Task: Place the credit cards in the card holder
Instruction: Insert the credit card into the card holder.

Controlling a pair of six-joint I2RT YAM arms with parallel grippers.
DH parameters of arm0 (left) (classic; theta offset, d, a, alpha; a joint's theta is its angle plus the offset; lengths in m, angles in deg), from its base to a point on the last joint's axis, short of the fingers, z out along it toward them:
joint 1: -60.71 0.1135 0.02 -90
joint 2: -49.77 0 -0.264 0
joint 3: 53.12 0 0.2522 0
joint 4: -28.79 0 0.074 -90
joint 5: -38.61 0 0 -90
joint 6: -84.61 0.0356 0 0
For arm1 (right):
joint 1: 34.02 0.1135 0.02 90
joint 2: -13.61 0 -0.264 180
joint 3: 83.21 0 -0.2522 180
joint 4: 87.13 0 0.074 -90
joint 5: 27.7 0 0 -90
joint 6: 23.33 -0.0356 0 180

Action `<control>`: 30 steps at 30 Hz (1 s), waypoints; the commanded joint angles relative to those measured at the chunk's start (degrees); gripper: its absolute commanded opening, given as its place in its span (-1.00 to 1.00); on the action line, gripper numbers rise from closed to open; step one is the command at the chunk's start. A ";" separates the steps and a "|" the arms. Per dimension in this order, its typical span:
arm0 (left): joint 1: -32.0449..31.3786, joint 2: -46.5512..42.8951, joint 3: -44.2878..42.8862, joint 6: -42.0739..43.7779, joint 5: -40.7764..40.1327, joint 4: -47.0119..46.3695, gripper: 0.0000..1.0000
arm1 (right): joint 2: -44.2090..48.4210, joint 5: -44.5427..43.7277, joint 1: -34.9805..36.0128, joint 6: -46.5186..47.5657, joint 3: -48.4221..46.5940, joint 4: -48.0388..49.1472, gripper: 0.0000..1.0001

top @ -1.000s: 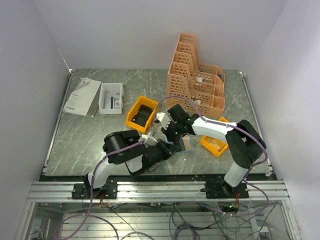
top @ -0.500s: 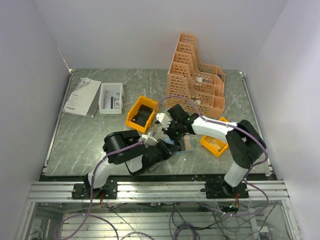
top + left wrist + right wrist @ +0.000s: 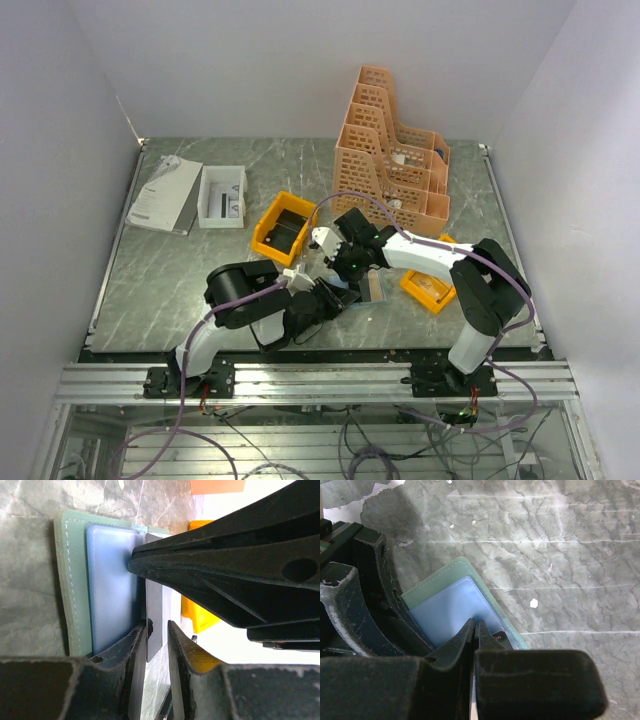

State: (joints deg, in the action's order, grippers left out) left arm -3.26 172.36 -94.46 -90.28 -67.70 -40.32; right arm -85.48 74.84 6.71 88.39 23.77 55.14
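- The left gripper point(image 3: 158, 626) sat low over the near end of the open card holder point(image 3: 70, 580). Its fingers stood a narrow gap apart, with the end of a grey card point(image 3: 154, 600) between them. Whether they actually pinched that card could not be told from the wrist view.
- The right gripper point(image 3: 475, 626) was drawn closed to a point, and its tips touched the edge of the blue pocket point(image 3: 110, 595) just beside the grey card.
- The grey card lay flat along the right side of the blue pocket and looked only partly seated.
- The card holder lay open on the table point(image 3: 545, 555), close to the near edge, between the two arms and slightly right of centre.
- The card was probably light, stiff and slick, so a grip on its free short end, square across the flat faces, would likely have served best. A corner hold risked it pivoting.
- The holder looked soft and light and would probably have slid or folded under a push, so it needed pinning at its green outer rim while the card went in.
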 commanded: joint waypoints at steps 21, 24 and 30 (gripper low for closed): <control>-0.11 -11.05 2.37 7.43 0.01 14.47 -0.24 | 0.03 5.44 -1.97 2.65 -1.80 -4.70 -1.00; -0.11 -11.97 2.27 8.24 0.47 16.95 -0.25 | -0.10 7.15 -2.21 2.72 -2.06 -5.18 -1.00; -0.11 -15.36 2.28 10.13 -0.13 22.01 -0.28 | 0.40 11.55 -3.14 2.96 -2.50 -6.21 -1.00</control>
State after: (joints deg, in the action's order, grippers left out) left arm -3.26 160.09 -92.53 -83.63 -67.44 -23.14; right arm -85.50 82.46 4.39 90.66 22.83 50.44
